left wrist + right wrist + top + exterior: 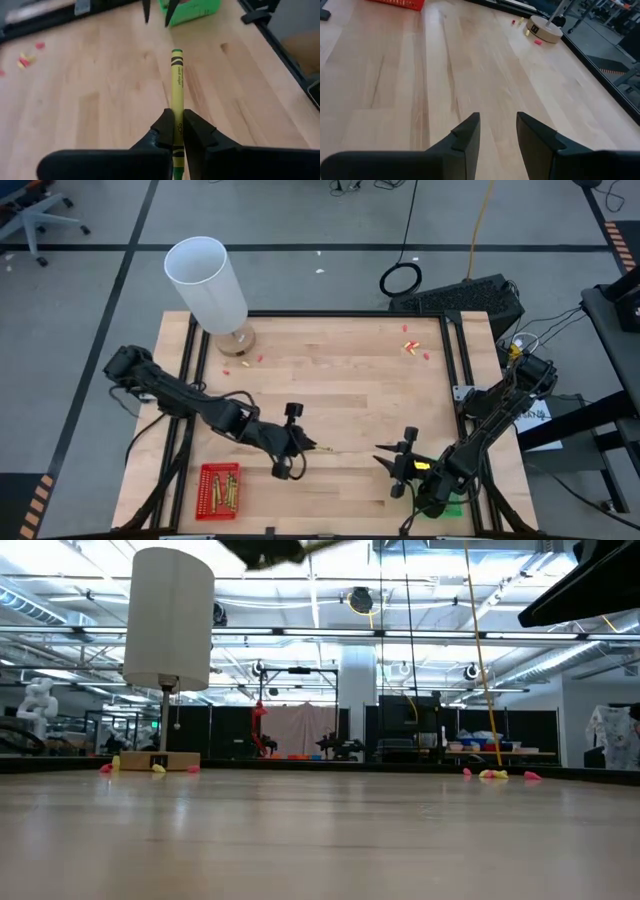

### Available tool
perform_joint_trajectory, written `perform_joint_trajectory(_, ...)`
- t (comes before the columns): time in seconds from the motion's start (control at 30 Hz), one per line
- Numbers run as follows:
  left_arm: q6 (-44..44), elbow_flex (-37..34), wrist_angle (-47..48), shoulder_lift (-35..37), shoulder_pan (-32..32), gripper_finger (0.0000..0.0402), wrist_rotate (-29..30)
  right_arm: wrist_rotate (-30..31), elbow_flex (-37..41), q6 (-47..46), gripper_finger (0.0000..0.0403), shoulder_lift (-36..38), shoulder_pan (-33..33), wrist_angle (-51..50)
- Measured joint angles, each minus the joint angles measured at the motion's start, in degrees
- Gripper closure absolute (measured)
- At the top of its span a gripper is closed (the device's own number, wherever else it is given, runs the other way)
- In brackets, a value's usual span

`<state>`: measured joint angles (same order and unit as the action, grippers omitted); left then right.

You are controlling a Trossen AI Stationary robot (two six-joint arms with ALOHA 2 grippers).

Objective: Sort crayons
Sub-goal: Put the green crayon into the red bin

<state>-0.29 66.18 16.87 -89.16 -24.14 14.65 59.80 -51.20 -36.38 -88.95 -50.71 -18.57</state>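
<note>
- The left gripper point(175, 135) pinches one thin yellow-green wax crayon point(177, 85) near its end, lifted above the wooden table point(340, 380) so it can travel.
- The red plastic tray point(218, 490) holds more crayons.
- The right gripper point(497, 135) waits near the green tray point(192, 10), fingers partly apart, holding nothing.

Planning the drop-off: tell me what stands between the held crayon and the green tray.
The right gripper: the left tool grips the yellow paper-wrapped crayon, and the right gripper and its arm hang before the green plastic tray.
</note>
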Motion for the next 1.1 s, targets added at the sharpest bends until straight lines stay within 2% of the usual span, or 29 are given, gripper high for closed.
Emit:
perform_joint_trajectory(0.27,13.1,0.0,2.1,4.3,-0.8,0.0382,0.8,-0.1,0.0,0.1,0.0291,0.0,0.1,-0.1)
perform_joint_trajectory(0.57,33.3,0.0,2.8,4.9,-0.8,0.0382,0.9,0.0,0.0,1.1,0.0291,0.0,0.1,-0.1)
perform_joint_trajectory(1.1,33.8,0.0,2.7,4.9,-0.7,0.0382,2.1,0.1,0.0,1.2,0.0291,0.0,0.1,-1.4)
